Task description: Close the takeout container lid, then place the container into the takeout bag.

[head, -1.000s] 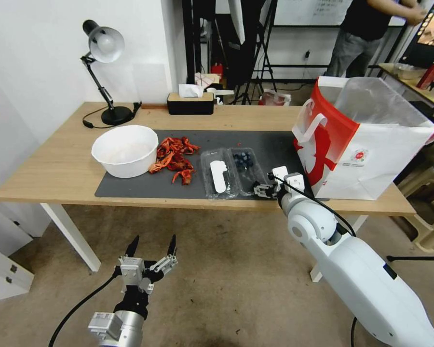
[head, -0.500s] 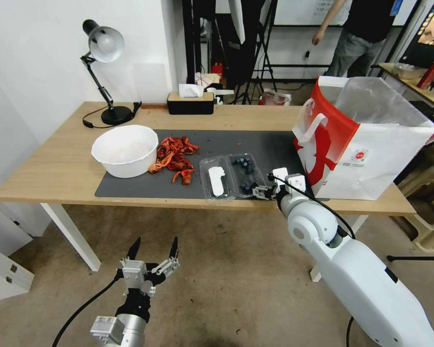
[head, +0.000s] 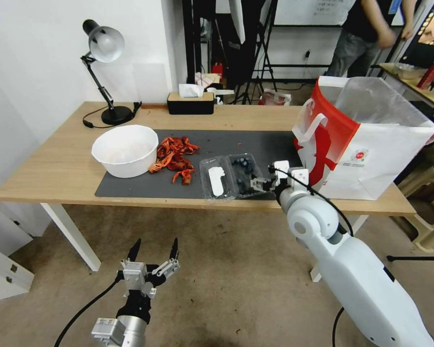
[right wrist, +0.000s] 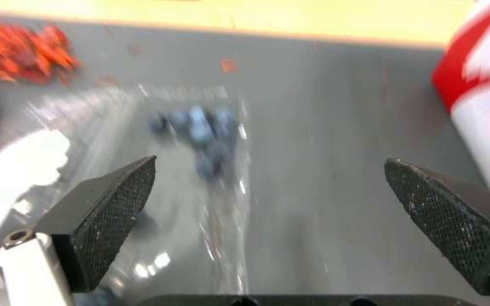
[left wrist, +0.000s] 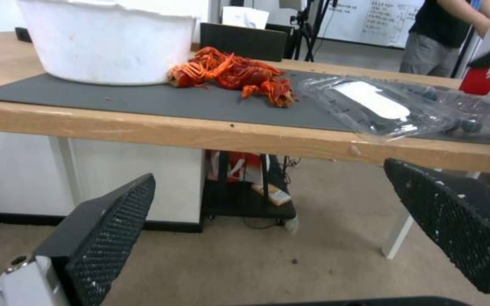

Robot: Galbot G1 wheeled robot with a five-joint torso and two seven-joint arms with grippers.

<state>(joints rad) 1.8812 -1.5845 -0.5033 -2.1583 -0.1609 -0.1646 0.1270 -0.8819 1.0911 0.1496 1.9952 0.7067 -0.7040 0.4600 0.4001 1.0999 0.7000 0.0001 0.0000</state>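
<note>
While the takeout container (head: 232,176) lies folded open on the dark mat (head: 130,185) near the tabletop's (head: 48,168) front edge, I count one clamshell in two halves: the lid (head: 216,178) with its white label at nine o'clock, the blueberry half at three. My right gripper (head: 260,183) sits at the berry half's three o'clock edge, jaws spread wide and holding nothing. To close it well, I judge one half should be swung over on the hinge and pressed until it snaps, without scattering berries. One takeout bag (head: 366,140) stands open farther toward three o'clock. One white bowl (head: 125,150) and one crayfish pile (head: 175,155) sit toward nine. My left gripper (head: 152,253) is held out in front of the table's front edge, about level with the tabletop, jaws wide, empty.
</note>
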